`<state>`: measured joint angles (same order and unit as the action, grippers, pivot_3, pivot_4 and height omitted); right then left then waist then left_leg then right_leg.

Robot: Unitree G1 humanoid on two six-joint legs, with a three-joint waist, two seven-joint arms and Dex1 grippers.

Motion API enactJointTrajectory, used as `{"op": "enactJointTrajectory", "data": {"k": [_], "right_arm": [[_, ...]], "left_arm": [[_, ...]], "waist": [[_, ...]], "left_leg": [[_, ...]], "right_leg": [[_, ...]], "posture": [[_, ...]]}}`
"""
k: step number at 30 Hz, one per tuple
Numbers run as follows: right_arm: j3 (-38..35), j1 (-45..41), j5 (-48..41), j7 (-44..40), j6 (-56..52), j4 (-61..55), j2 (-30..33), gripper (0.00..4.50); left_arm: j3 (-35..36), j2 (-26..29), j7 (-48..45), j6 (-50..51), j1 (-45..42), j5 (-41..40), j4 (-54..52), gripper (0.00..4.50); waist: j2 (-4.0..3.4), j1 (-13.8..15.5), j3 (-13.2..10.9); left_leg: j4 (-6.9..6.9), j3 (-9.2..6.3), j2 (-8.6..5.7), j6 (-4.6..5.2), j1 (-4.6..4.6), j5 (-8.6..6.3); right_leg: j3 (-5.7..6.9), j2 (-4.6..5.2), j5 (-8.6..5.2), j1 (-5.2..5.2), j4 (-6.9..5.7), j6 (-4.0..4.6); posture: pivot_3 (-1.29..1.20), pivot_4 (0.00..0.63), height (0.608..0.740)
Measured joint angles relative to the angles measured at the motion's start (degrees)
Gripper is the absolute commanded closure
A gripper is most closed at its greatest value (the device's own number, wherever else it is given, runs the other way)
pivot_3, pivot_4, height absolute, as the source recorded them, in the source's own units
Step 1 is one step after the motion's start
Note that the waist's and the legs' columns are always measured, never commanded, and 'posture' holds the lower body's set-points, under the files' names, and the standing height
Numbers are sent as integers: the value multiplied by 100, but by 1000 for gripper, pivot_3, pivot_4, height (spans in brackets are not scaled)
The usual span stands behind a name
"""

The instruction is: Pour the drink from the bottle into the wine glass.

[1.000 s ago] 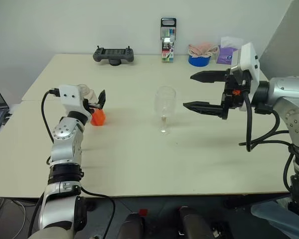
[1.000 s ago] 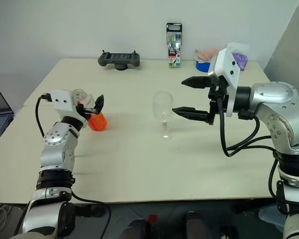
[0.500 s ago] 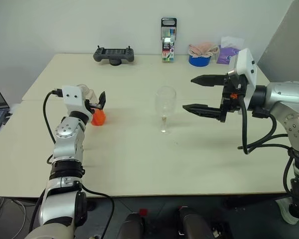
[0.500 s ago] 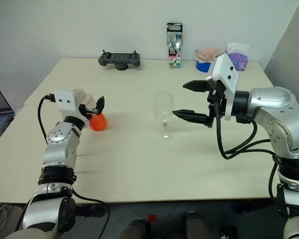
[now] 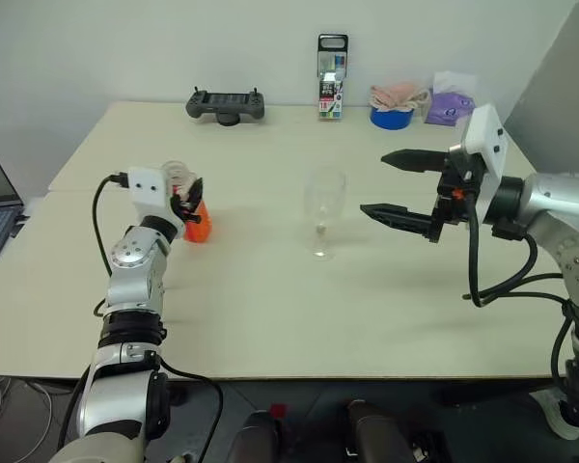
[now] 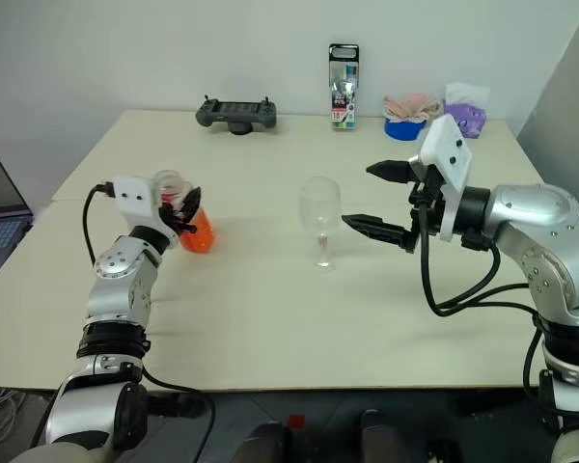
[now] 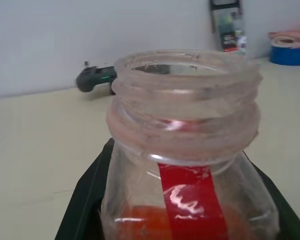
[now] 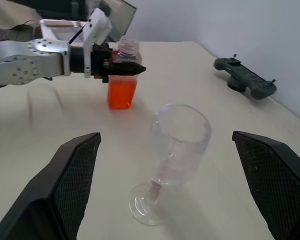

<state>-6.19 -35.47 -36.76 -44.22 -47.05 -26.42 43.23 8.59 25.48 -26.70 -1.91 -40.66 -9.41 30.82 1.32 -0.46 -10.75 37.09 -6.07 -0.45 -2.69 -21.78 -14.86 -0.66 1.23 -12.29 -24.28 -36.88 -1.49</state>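
Bottle point(image 6: 195, 224) stands upright, mouth up, clamped by left gripper point(image 6: 180, 207); right gripper point(image 6: 378, 198) gapes.

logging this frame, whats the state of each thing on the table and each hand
bottle: upright on the table, cap off, mouth open, gripped near the neck
drink: orange-red, fills the bottle's lower part
wine glass: upright, empty, untouched
left hand: shut on the bottle
right hand: open, beside the wine glass, holding nothing
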Motion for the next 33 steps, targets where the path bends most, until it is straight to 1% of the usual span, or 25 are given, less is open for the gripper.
{"op": "enactJointTrajectory", "data": {"k": [2, 5, 8, 11, 15, 19, 25, 33], "right_arm": [[-218, 292, -196, 280, -120, -394, -138, 0], [-454, 685, -429, 704, -257, -934, -302, 0], [-513, 1118, -482, 1040, -351, -1269, -320, 0], [-580, 1189, -487, 1247, -367, -1403, -287, 0], [-617, 1219, -502, 1441, -372, -1509, -256, 0], [-658, 1229, -560, 1631, -387, -1617, -261, 0], [-685, 1256, -618, 1740, -386, -1626, -241, 0], [-711, 1350, -664, 1809, -367, -1626, -202, 0]], "left_arm": [[-398, 6, -384, -162, -352, 187, -142, 2658], [-844, -56, -812, -608, -1010, 426, -142, 2679], [-1244, -179, -1000, -1512, -1802, 844, 578, 2679], [-1457, -316, -1048, -2224, -2158, 1099, 1294, 2680], [-1699, -328, -1016, -2934, -2323, 1515, 2197, 2684], [-1900, -312, -749, -3530, -2634, 2017, 2891, 2686], [-1971, -206, -457, -4095, -2920, 2410, 3283, 2686], [-2258, -46, 5, -4589, -2921, 2993, 3507, 2707]], "waist": [[0, 45, 0], [0, 44, 0], [0, 38, 0], [-1, -37, 1], [-1, -144, 0], [0, -127, 0], [0, -125, 0], [0, -121, 0]], "left_leg": [[0, 1, -2, 0, -3, 0], [-2, 8, -3, 0, -1, 0], [-3, 11, -4, 1, 4, 0], [-6, 29, 0, 2, 16, -1], [-11, 24, 5, 3, 16, -1], [-6, 18, 1, 3, 6, -1], [-6, 21, -2, 4, 4, -1], [-5, 18, -1, 3, 5, 0]], "right_leg": [[-2, 1, 15, 0, 3, 22], [-7, 1, 13, 1, 5, 19], [-9, 1, 0, 1, 2, -3], [-25, -2, -1, 2, -3, -4], [-21, -10, -1, -1, -5, -4], [-17, -6, 0, -3, -1, -5], [-19, -2, 1, -3, 1, -8], [-17, -3, 1, -2, -3, -8]], "posture": [[0, 150, 740], [0, 150, 740], [0, 150, 740], [0, 150, 740], [0, 150, 740], [0, 150, 740], [0, 150, 740], [0, 150, 740]]}}
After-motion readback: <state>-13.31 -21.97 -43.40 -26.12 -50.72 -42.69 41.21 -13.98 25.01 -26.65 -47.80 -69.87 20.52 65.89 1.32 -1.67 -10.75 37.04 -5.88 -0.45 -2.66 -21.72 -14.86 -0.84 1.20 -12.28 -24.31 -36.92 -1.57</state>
